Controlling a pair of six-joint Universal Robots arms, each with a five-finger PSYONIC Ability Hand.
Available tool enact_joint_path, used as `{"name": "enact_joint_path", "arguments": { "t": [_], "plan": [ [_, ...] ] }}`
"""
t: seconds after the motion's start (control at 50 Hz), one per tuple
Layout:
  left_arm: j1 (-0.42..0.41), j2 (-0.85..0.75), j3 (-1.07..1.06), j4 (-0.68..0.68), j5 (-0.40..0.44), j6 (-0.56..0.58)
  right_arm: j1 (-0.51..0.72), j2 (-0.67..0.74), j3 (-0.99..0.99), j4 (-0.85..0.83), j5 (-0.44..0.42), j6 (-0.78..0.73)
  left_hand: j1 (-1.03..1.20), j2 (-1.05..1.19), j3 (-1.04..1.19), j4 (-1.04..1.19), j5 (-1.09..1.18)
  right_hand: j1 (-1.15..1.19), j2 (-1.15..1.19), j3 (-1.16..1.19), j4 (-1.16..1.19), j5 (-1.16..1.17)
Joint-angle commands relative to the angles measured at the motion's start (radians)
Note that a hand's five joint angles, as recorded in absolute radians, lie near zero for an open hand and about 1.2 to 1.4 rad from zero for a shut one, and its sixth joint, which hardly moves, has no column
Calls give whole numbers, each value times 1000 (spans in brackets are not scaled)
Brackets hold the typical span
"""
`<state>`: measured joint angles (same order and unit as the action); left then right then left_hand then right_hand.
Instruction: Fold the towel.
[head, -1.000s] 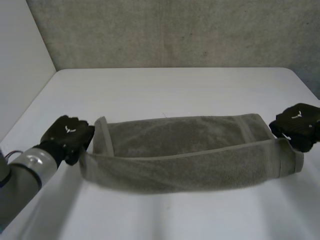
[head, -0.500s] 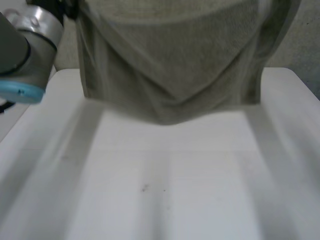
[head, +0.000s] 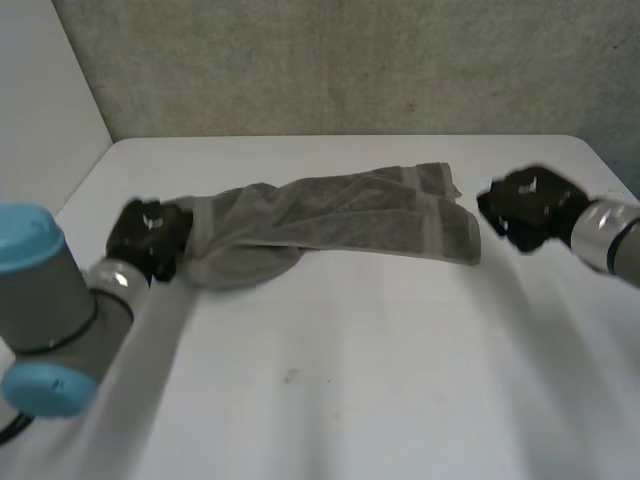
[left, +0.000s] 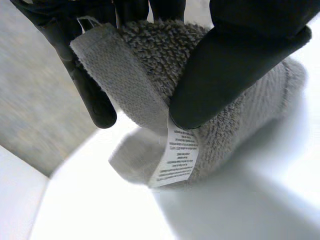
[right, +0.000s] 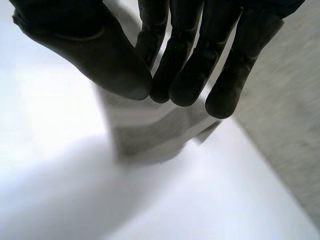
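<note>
The grey terry towel (head: 330, 225) no longer hangs spread high between raised arms as it does half a second earlier; it is down on the white table (head: 350, 390), a rumpled, rope-like band running from about ten o'clock to about one o'clock, and both hands have come down with it. The left hand (head: 148, 235), at ten o'clock, has its fingers (left: 95, 95) and thumb clenched on the towel's bunched end, with the hem and a white care label (left: 177, 157) sticking out of the pinch. The right hand (head: 525, 208), at two o'clock, stands just apart from the other end; its fingers (right: 190, 75) are closed, holding nothing, and the towel lies beyond their tips. The main risk, as I judge it, is that any fold made from this lie locks in the twist, since the cloth is gathered rather than flat and its layers overlap unevenly. With one end free, a pull by the left hand would probably drag the whole band across the table instead of stretching it. The free end shows two splayed flaps, so a fresh grasp there may catch one layer or the wrong corner. The left pinch sits close to the hem, and a sharp tug could slip it out.
</note>
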<state>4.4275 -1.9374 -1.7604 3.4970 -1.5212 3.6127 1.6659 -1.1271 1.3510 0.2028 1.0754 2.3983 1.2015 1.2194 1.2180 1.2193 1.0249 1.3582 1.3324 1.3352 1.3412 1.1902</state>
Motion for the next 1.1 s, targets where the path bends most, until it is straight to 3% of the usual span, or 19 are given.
{"name": "enact_joint_path", "arguments": {
  "t": [0.02,0.06,0.12,0.36,0.46,0.62,0.84,1.1],
  "plan": [
    [30,52,-129,39,39,81,-21,3,109,-39,3,-41,195,177,178,177,197,-715,-690,-692,-698,-722],
    [24,100,-148,37,55,81,-23,3,111,-65,9,4,195,177,178,177,197,-1049,-1023,-1026,-1032,-1055],
    [13,138,-154,30,53,81,-24,-2,106,-74,8,102,195,177,178,177,197,-1184,-1158,-1161,-1167,-1190],
    [-33,365,-162,-21,55,84,-5,-28,145,-126,9,438,195,177,178,177,197,-1184,-1158,-1161,-1167,-1190],
    [-53,488,-154,-36,55,86,125,-56,151,-167,14,560,195,177,178,177,197,-1184,-1158,-1161,-1167,-1190],
    [-92,554,-143,-68,55,86,302,-43,97,-262,49,705,195,177,178,177,197,-1184,-1158,-1161,-1167,-1190],
    [-108,600,-119,-93,52,84,495,119,-39,-411,211,754,195,177,178,177,197,-1184,-1158,-1161,-1167,-1190],
    [-105,611,-103,-93,46,83,549,392,-257,-421,313,759,195,177,178,177,197,-1184,-1158,-1161,-1167,-1190]
  ]
}}
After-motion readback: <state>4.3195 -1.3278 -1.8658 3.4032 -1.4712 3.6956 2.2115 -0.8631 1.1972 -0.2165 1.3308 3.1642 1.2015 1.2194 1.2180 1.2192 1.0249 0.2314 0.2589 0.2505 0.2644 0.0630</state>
